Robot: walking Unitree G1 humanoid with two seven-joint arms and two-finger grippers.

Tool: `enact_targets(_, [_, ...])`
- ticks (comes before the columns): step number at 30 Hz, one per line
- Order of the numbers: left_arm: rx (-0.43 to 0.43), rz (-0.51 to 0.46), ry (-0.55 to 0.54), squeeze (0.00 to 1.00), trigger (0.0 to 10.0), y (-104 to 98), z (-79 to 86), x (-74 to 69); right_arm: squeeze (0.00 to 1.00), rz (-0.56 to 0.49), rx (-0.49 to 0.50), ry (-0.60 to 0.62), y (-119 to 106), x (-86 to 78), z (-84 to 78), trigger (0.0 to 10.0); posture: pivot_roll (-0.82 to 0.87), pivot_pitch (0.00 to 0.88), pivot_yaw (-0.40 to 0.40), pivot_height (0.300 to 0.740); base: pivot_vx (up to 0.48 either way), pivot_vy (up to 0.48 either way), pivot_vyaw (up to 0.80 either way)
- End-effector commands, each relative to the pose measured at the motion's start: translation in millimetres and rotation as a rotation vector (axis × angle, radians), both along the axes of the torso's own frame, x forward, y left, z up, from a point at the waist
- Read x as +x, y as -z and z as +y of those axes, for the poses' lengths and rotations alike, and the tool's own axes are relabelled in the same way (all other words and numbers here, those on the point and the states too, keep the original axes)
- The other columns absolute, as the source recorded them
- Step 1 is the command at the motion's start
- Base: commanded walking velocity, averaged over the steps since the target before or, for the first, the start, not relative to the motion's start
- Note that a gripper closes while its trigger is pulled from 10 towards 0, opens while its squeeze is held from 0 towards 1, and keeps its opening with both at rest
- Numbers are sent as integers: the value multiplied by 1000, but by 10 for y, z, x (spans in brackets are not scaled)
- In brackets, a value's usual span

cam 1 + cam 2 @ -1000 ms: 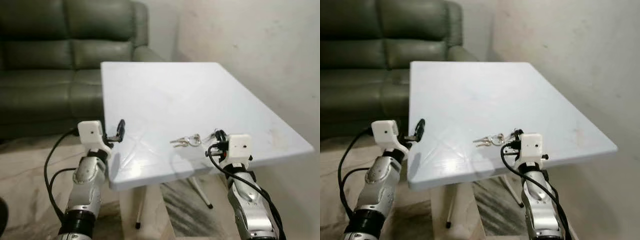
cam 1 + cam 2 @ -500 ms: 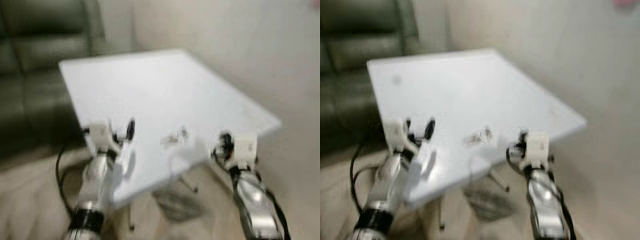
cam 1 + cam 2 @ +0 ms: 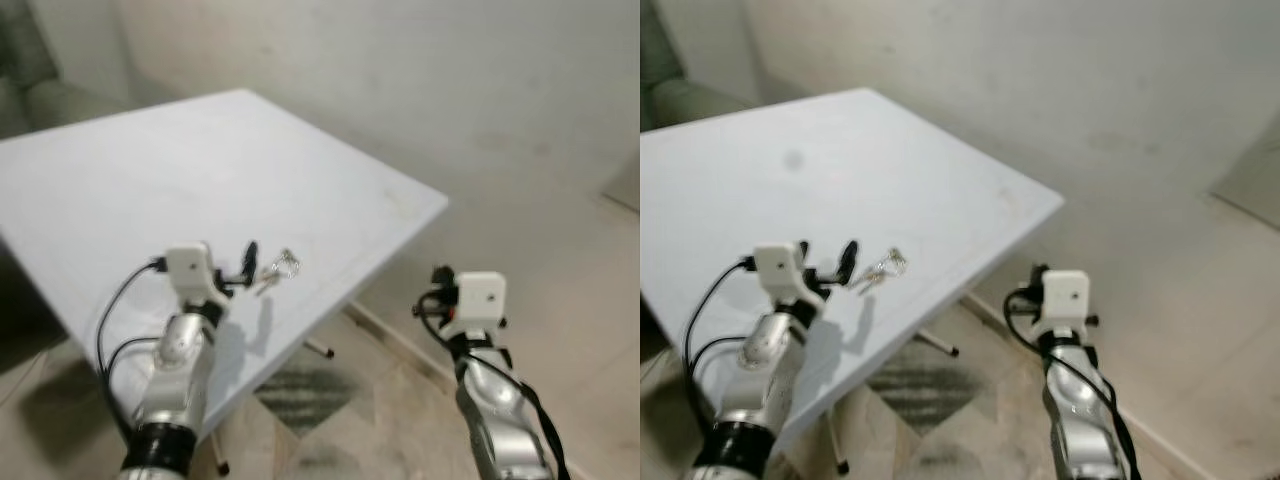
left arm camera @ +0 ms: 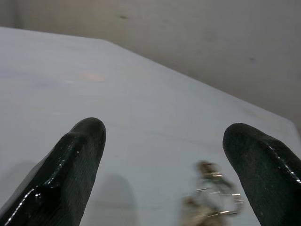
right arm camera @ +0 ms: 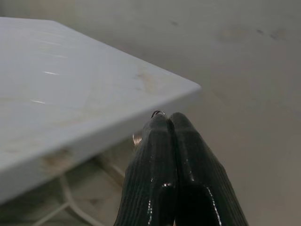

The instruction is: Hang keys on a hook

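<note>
Table (image 3: 150,170), white, rectangular: seen a second ago squarely from one short edge with a dark green sofa behind it; now seen cornerwise, the whole view having swung toward the robot's right, so the shift is the camera's and not the table's. Sofa (image 3: 20,50) reduced to a dark sliver at the far left edge of the head views. Wall (image 3: 400,70), pale and bare, now takes up the background beyond the table's far edges. Floor (image 3: 560,240), pale stone tile, lies past the right-hand corner; a darker veined tile (image 3: 305,392) lies below the near edge, beside a thin metal table leg (image 3: 318,350).

Left arm (image 3: 178,375), silver, with a black cable looping from its wrist, reaches over the near part of the tabletop. Left gripper (image 4: 162,136): fingers (image 4: 77,155) spread wide apart, holding nothing, low over the surface. A second ago it stood at the table's left edge, well away from the keys; now it is just beside them.

Right arm (image 3: 495,420), silver, is raised off the table over the floor, to the right of the table's corner. Right gripper (image 5: 170,123): fingers pressed together, with a small bit of metal showing at the tips, too small to identify. A second ago it stood close to the keys; now it is well apart from them.

Keys (image 3: 278,268), small metal bunch on a ring, lie flat on the tabletop near the near edge, blurred in the left wrist view between the two spread fingers.
</note>
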State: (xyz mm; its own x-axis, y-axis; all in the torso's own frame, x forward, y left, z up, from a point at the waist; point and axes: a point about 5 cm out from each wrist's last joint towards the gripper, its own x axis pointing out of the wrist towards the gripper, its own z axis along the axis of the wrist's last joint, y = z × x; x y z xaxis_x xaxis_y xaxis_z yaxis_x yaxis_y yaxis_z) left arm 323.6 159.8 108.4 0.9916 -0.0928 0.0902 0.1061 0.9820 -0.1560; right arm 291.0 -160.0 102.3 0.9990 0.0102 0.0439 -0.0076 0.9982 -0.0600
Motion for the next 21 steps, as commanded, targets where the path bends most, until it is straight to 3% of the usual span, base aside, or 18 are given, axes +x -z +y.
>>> enact_targets(1, [-11,6,44,0,10000,-8,-142,6,0,-8,-3,28,-32,-5,-87,10000,33,32,-94,740,0,0,-781])
enact_targets(13, [-40,17,66,0,10000,-5,-194,-13,0,-5,-4,43,-28,-13,-103,10000,30,39,-89,740,0,0,-781])
enact_targets(16, [12,18,72,0,10000,-1,-211,-16,0,-7,-5,44,-31,-10,-105,10000,30,37,-89,740,0,0,-781])
enact_targets(21, [19,17,79,0,10000,6,-216,-26,0,-8,-8,44,-36,-7,-110,10000,29,36,-89,740,0,0,-781])
